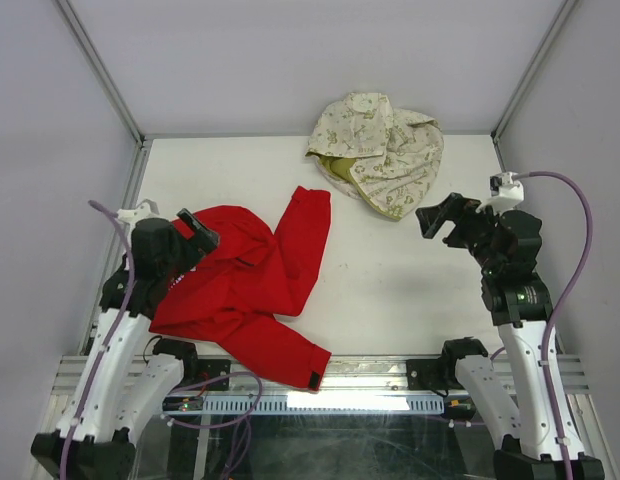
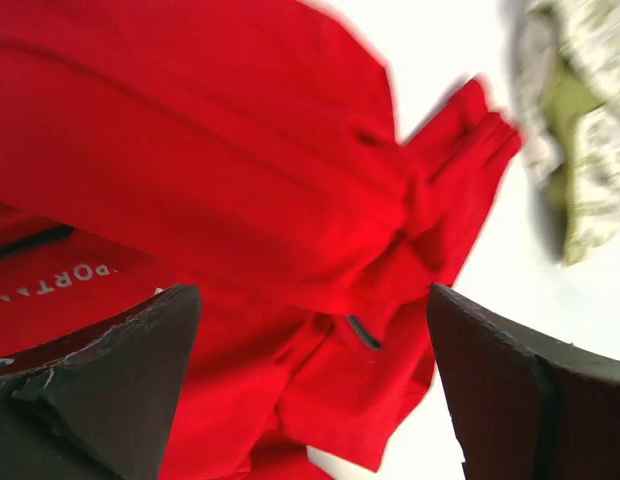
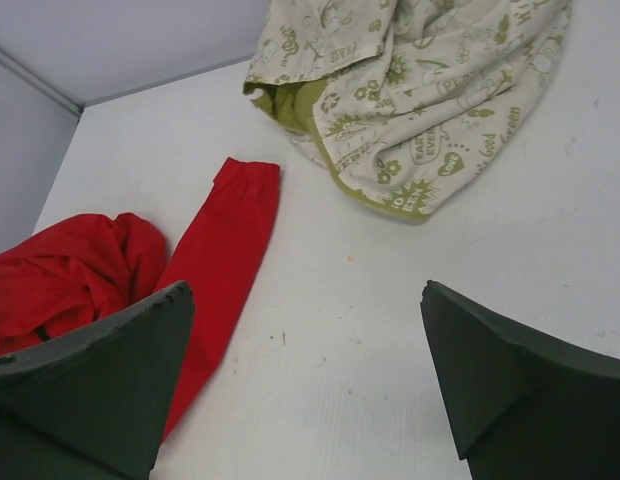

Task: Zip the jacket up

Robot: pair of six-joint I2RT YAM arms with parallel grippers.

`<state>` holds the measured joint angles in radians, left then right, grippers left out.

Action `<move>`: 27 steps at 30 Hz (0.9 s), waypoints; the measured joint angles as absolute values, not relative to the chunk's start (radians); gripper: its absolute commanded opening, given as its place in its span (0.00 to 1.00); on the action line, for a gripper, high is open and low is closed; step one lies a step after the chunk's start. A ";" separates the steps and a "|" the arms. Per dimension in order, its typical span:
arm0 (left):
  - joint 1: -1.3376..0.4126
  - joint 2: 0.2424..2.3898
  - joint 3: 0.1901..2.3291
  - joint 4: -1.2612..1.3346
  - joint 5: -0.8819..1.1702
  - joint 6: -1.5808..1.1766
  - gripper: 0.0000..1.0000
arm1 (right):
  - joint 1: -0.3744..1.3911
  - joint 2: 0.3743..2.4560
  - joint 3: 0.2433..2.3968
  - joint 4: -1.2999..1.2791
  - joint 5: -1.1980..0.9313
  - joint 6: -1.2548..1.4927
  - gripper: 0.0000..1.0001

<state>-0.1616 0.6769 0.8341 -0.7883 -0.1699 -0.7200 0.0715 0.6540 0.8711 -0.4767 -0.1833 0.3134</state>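
We see one red jacket (image 1: 245, 285) lying in a crumpled heap on the white table (image 1: 390, 290), and we will say where everything else is from that jacket. Two of its sleeves show. One sleeve (image 1: 305, 235) sticks out from the heap toward the far side of the table. The other sleeve (image 1: 280, 350) runs toward the near edge and ends in one black cuff tab (image 1: 315, 379). The left wrist view shows one short row of small white letters (image 2: 50, 285) on the red cloth. The cloth is so bunched up that we cannot tell how the front zip stands. There are two arms and two grippers, and each gripper has two dark fingers. The left gripper (image 1: 198, 228) is right over the left part of the jacket. Its fingers are spread wide, with nothing pinched between them. We cannot tell if they touch the cloth. The right gripper (image 1: 442, 218) is well apart from the jacket, off to its right, above bare table. Its fingers are spread wide too, and it holds nothing. There is one more piece of clothing, a cream garment with flowers (image 1: 380, 150) and a green inside. It sits in a pile beyond the jacket, near the tip of the far sleeve but not touching it.
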 measured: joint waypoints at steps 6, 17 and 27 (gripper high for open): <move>-0.162 0.863 0.662 -0.678 -0.030 -0.760 0.99 | 0.095 0.678 0.786 -0.405 -0.276 0.336 0.99; -0.168 1.249 0.669 -0.266 0.194 -0.801 0.04 | 0.315 0.837 0.699 -0.302 -0.315 0.347 0.99; -0.222 1.389 1.125 -0.168 0.393 -0.769 0.00 | 0.545 1.042 0.723 -0.177 -0.250 0.324 0.99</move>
